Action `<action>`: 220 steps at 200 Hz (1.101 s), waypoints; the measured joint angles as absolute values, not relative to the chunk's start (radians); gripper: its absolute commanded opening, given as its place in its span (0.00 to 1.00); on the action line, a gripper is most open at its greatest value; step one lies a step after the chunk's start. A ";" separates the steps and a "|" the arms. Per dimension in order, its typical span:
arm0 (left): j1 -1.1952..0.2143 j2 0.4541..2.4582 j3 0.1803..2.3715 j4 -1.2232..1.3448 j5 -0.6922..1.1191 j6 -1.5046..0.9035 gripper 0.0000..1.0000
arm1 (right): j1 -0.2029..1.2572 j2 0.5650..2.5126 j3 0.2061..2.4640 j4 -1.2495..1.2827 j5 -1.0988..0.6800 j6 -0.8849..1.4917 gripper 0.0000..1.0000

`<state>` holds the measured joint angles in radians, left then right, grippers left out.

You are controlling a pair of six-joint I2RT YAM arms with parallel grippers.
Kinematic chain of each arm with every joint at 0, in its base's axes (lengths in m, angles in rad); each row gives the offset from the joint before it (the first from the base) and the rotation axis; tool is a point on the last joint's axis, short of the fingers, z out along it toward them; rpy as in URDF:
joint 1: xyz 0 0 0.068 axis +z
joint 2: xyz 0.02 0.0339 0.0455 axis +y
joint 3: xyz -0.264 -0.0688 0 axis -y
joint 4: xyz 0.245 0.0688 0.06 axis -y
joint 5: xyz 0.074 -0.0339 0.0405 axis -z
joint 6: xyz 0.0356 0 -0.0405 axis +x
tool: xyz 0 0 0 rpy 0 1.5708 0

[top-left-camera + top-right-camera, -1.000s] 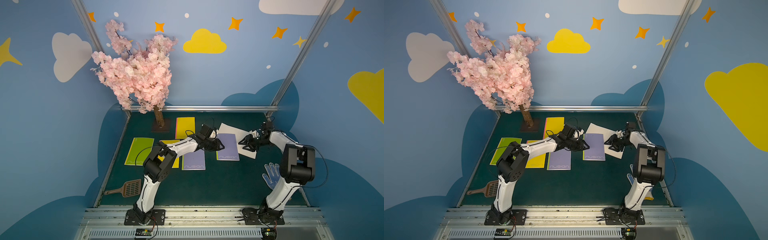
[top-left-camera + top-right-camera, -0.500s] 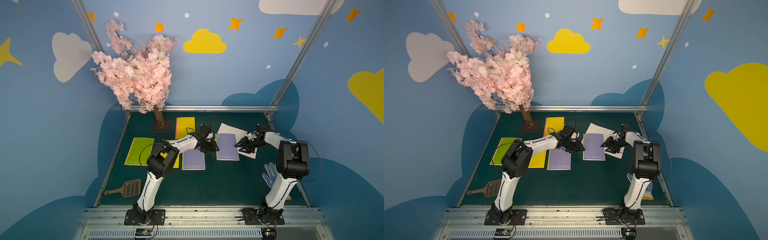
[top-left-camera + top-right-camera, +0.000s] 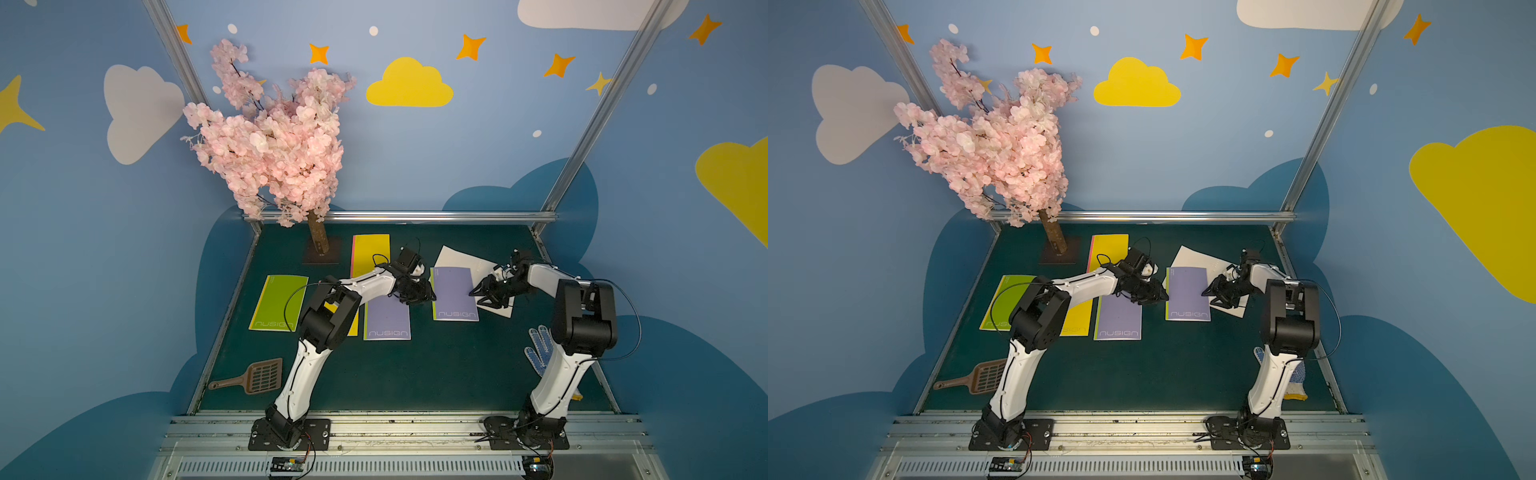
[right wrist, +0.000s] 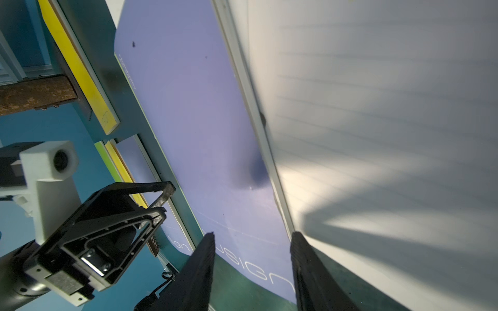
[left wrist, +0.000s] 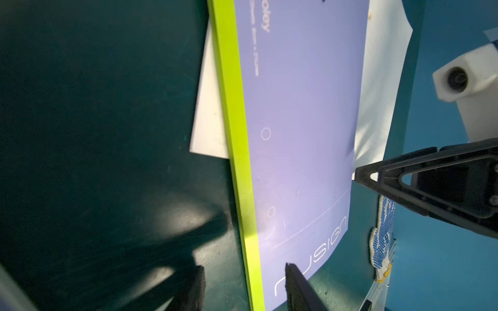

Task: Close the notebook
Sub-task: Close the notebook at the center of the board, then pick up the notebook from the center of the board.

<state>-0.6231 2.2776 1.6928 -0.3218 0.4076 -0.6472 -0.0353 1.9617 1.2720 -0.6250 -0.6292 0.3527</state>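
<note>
Mid-table on the green mat (image 3: 436, 374), the purple notebook (image 3: 454, 293) lies flat over white lined pages (image 3: 459, 257); left gripper (image 3: 430, 298) and right gripper (image 3: 477, 297) flank it, each with jaws partly open, gripping nothing

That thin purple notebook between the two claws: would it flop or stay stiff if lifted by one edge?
Probably floppy: the green-spined purple notebook shows a thin page stack in the right wrist view. Likely light, being slim. Pushed, it may slide: the cover looks smooth.
</note>
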 measured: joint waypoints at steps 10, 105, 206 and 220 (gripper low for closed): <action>-0.621 2.286 1.704 -0.322 0.411 -0.646 0.51 | -0.035 1.966 1.272 -0.625 -0.629 0.352 0.48; -0.609 2.353 1.805 -0.360 0.432 -0.619 0.52 | -0.035 1.990 1.284 -0.625 -0.630 0.350 0.47; -0.607 2.441 1.961 -0.443 0.458 -0.606 0.51 | -0.022 2.003 1.292 -0.621 -0.646 0.351 0.47; -0.607 2.448 1.973 -0.456 0.460 -0.605 0.51 | -0.015 2.004 1.292 -0.615 -0.649 0.351 0.47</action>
<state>-0.6067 2.4477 1.9732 -0.4561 0.4603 -0.6052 -0.0151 2.0041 1.2922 -0.6151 -0.6491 0.3511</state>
